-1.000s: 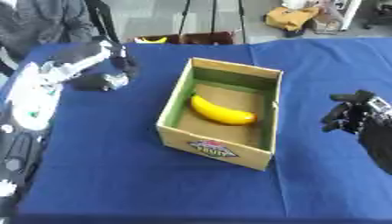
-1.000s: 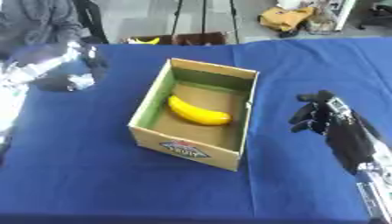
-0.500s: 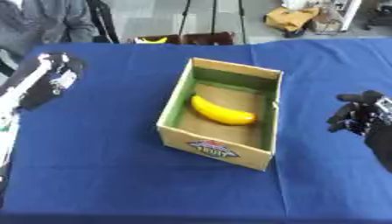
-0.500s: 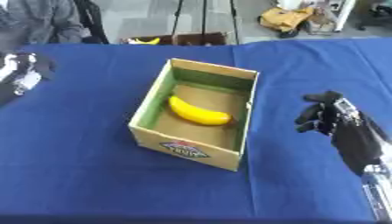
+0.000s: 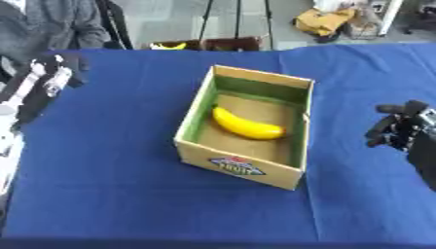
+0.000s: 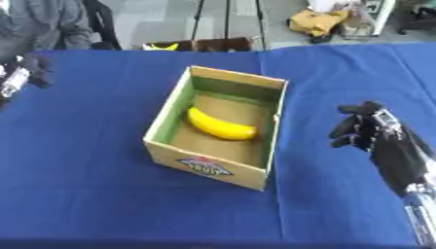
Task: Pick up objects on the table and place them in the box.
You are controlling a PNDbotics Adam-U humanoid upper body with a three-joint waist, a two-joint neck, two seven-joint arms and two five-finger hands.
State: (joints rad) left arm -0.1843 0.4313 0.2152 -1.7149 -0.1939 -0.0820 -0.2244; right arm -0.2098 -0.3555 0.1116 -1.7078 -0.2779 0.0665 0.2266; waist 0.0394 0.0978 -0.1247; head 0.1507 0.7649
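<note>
Basically, my left hand (image 5: 53, 78) is off at the far left, fingers unreadable, the banana (image 5: 245, 127) sits inside the box (image 5: 197, 122) mid-worktop, and my right hand (image 6: 364, 129), curled and empty, could clip the box wall if swung inward.

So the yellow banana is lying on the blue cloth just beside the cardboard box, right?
Not quite. The banana is yellow, but it lies inside the cardboard box, on its floor, not beside it on the blue cloth. The left eye view shows the box walls around it.
</note>
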